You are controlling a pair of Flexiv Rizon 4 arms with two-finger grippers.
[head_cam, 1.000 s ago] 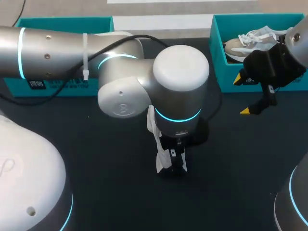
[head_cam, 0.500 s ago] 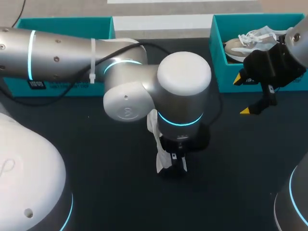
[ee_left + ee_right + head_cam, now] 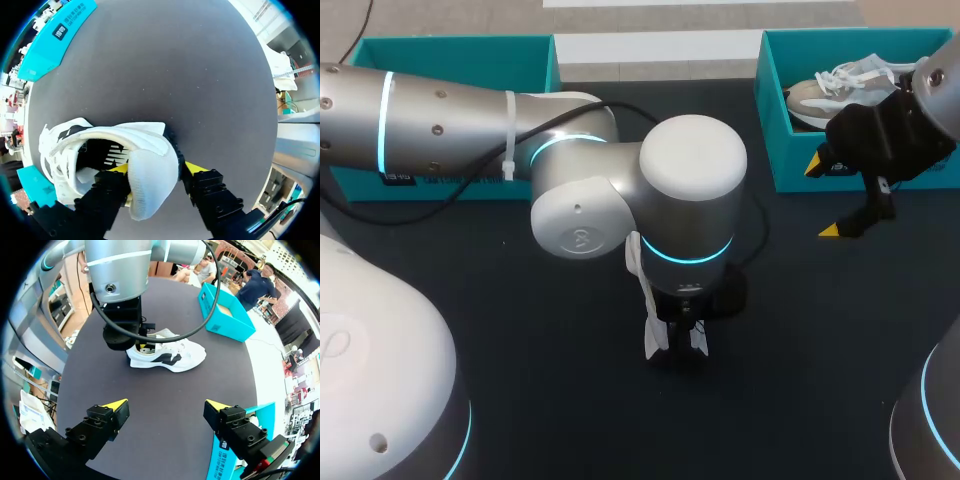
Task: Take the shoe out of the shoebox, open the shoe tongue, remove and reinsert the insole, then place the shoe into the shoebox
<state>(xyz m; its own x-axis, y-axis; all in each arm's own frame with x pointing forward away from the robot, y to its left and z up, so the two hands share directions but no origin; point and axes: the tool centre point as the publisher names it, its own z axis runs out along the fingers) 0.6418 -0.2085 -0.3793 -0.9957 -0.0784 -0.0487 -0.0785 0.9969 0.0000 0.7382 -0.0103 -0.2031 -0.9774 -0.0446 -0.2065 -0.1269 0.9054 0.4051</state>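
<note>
A white shoe [image 3: 125, 134] with black side marks lies on the dark table. Its padded heel fills the gap of my left gripper [image 3: 157, 170]: one yellow tip is inside the shoe's opening, the other against the outside of the heel, both touching. In the head view my left arm hides most of the shoe [image 3: 653, 340], and the left gripper [image 3: 682, 338] points straight down at it. The right wrist view shows the same shoe [image 3: 170, 356] lying on its sole ahead of my right gripper [image 3: 165, 407], which hangs open and empty. The right gripper [image 3: 823, 197] is in front of the right shoebox [image 3: 770, 120].
A second, beige and white shoe [image 3: 835, 85] lies in the right teal shoebox. Another teal box [image 3: 450, 45] stands at the back left. Bare dark table [image 3: 540, 380] lies in front of the white shoe and on both sides of it.
My left gripper's fingers have come together onto the shoe's heel, and the left arm has shifted slightly. The right arm has kept still.
</note>
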